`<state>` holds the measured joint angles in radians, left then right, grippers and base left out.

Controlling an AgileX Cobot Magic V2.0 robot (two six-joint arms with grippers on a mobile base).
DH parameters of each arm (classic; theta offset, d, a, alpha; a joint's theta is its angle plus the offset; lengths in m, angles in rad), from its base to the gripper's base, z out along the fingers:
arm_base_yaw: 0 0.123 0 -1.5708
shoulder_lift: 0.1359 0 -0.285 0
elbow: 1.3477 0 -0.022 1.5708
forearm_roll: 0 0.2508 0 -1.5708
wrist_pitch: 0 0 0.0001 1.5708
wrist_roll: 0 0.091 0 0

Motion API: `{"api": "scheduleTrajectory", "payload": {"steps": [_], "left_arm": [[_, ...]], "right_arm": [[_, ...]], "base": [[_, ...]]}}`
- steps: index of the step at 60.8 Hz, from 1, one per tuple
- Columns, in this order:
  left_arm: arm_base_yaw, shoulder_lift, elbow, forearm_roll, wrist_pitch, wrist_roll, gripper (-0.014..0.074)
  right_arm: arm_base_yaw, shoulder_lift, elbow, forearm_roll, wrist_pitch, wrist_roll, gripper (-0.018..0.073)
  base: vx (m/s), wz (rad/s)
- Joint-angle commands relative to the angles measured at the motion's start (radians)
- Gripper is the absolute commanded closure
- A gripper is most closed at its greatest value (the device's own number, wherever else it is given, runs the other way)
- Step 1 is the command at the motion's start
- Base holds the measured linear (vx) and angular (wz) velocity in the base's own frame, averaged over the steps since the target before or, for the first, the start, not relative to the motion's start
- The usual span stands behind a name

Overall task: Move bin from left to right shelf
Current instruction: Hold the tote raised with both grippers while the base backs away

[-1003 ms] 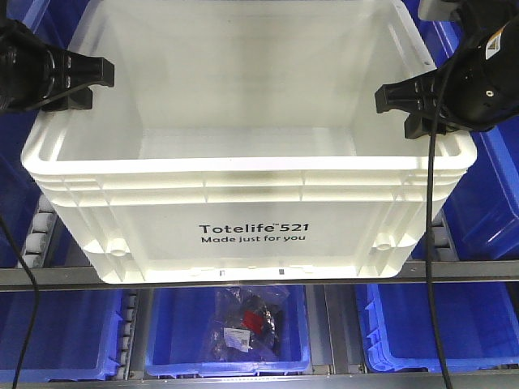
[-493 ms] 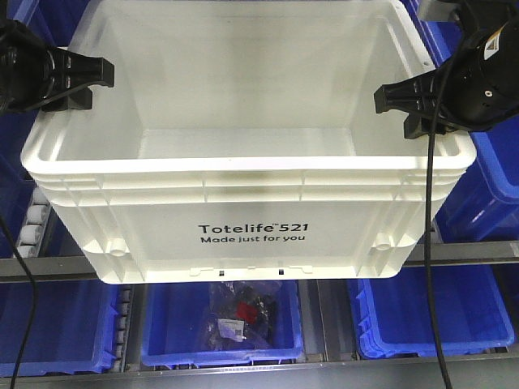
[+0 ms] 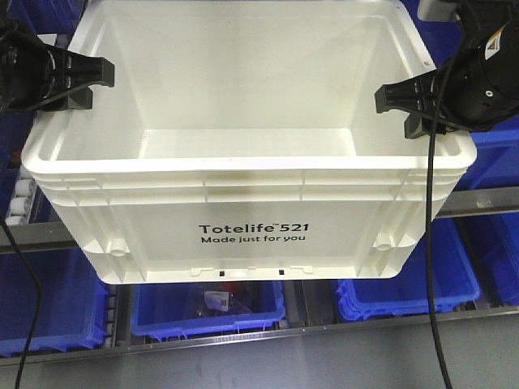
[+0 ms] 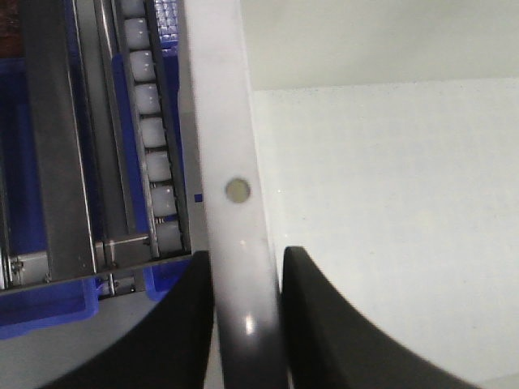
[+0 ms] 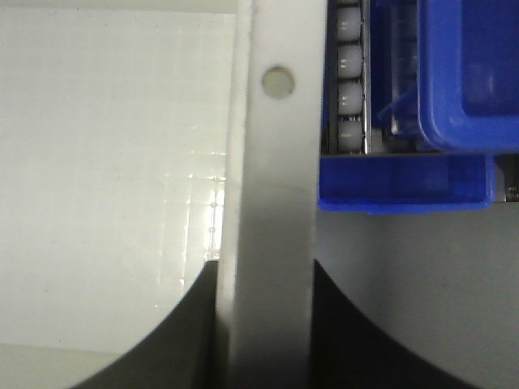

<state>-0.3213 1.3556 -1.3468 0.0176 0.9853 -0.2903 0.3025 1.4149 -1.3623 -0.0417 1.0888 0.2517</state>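
Observation:
The bin (image 3: 251, 211), a large empty white tote printed "Totelife 521", fills the front view and hangs in the air in front of the shelf. My left gripper (image 3: 85, 81) is shut on its left rim and my right gripper (image 3: 397, 101) is shut on its right rim. In the left wrist view the black fingers (image 4: 324, 324) squeeze the white rim (image 4: 235, 186) between them. The right wrist view shows the same clamp, with the rim (image 5: 272, 203) between the dark fingers (image 5: 186, 324).
Behind and below the bin runs a grey metal shelf beam (image 3: 478, 198) with roller tracks (image 4: 150, 138). Several blue plastic bins (image 3: 401, 292) sit on the lower level, and another blue bin (image 5: 462, 97) lies just right of the tote.
The shelf and blue bins have slid up and left behind the tote over the last second; the beam now crosses higher on the right. Both grippers keep their hold on the rims.

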Motion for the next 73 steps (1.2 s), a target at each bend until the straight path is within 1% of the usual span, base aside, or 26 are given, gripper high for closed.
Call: {"api": "scheduleTrajectory", "payload": {"steps": [1,43,73], "left_arm": [[-0.001,-0.042,-0.040,0.052,-0.096,0.033,0.0605],[-0.001,-0.044,-0.040,0.052,-0.096,0.033,0.0605],[-0.001,-0.044,-0.040,0.052,-0.096,0.033,0.0604]], "right_arm": [[-0.005,-0.050,-0.036,-0.036,-0.103,-0.016,0.0536],[-0.005,-0.050,-0.036,-0.036,-0.103,-0.016,0.0536],[-0.005,-0.050,-0.036,-0.036,-0.103,-0.016,0.0536]], "base": [[-0.20,-0.10],[-0.18,-0.10],[-0.07,-0.25]]}}
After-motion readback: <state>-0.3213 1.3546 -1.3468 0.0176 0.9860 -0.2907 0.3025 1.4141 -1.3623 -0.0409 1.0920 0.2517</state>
